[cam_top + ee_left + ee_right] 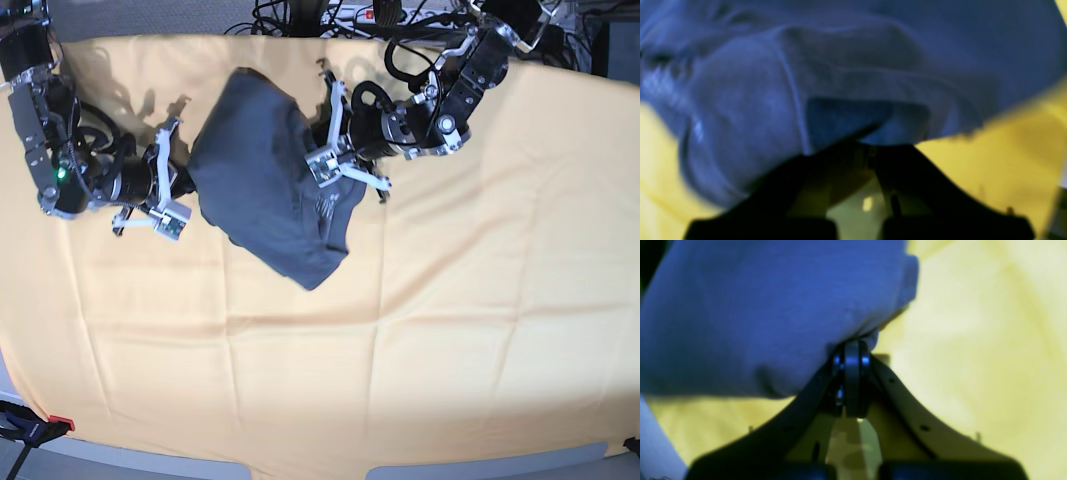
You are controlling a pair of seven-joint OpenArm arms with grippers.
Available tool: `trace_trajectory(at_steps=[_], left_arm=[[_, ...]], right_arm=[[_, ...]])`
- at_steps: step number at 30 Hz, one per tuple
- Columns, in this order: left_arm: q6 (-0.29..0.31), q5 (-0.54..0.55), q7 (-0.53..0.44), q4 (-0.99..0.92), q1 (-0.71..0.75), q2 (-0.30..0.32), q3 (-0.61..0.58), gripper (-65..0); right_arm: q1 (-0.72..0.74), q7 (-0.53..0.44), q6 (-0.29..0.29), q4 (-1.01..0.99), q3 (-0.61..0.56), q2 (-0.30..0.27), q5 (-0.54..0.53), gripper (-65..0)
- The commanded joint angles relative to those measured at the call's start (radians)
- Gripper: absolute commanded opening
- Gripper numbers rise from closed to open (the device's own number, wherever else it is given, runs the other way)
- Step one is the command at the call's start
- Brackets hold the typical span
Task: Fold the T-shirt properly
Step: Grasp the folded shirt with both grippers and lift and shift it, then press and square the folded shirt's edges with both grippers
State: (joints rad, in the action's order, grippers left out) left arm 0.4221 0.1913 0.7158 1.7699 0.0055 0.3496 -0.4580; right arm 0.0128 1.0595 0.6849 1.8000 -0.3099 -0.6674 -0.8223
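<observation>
Down at the near edge of the base view there is only the big yellow-orange cloth (400,380) spread flat over the table, creased into squares, with a small red-tipped black clamp (40,428) at its near left corner. Moving up, here is the dark slate-grey cotton T-shirt (265,190), held up in a slanting bundle over the far middle of the cloth, a loose point hanging toward us. My reading: we are well along, the shirt held up partly folded between both grippers, still to be laid down. The right gripper (183,186) sits at the shirt's left edge, and its wrist camera shows the jaws closed, pinching a bit of the grey fabric. The left gripper (330,170) is buried in the shirt's right side, fingers closed on a pinch of fabric in its own blurred view. Farthest back, a tangle of black cables (330,12) lies past the cloth's edge, close behind the left arm, and could hamper it.
</observation>
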Motion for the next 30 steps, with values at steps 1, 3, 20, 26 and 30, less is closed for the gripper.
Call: trace_trajectory(at_steps=[1,3,20,26,30], left_arm=[[-0.035,-0.097,0.058,-0.031,-0.025,0.016,0.009,-65.0],[-0.034,-0.145,0.027,-0.088,-0.061,0.016,0.009,-65.0],[-0.075,-0.220,0.219,-0.231,-0.433,0.019,0.009,-65.0],[-0.270,-0.223,0.281,-0.146,-0.468,0.053,0.010,-65.0],[-0.221,-0.018,0.280,-0.096,-0.439,0.051,0.010,-65.0]], right_arm=[[-0.007,-0.011,-0.009,0.027,0.013,-0.014,-0.003,-65.0],[-0.053,-0.011,-0.031,0.037,0.027,-0.014,0.028,-65.0],[-0.307,-0.008,-0.128,0.109,0.412,0.055,0.062,-65.0],[-0.306,-0.087,-0.071,0.211,0.575,0.138,-0.037,-65.0],[-0.302,-0.110,0.013,0.209,0.584,0.194,-0.154,-65.0]])
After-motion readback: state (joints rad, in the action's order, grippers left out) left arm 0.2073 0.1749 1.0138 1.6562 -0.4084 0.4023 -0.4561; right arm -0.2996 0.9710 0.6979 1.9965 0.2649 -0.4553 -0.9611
